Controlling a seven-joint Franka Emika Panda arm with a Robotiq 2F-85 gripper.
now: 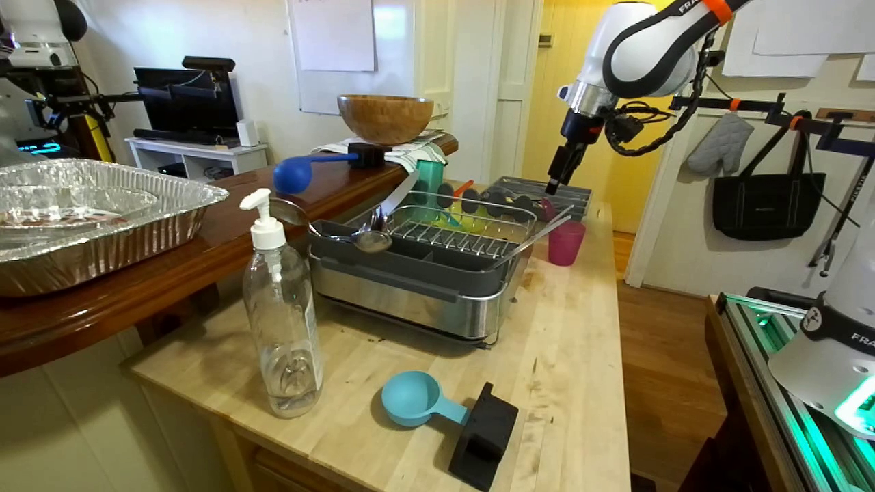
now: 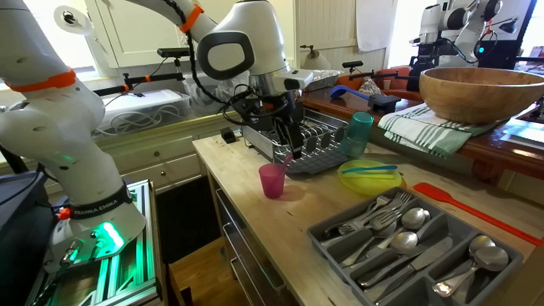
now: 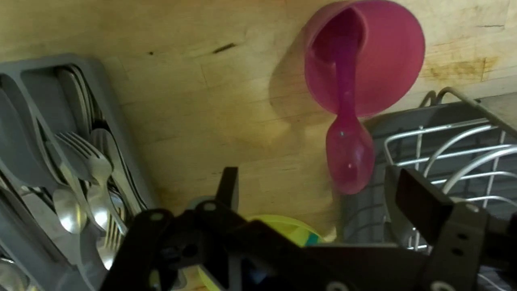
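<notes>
Hovering empty, jaws spread, the gripper (image 3: pixel 317 182) looms near a pink spoon (image 3: pixel 350 161), probably light, slick plastic. Its neck (image 3: pixel 346 117), just outside the cup (image 3: pixel 391 60), looks easiest to grip.

Pink spoon (image 3: pixel 348 133) leaning, handle down in the pink cup (image 3: pixel 383 60), scoop end poking past the rim, cup upright on the counter (image 3: pixel 226 121)
</notes>
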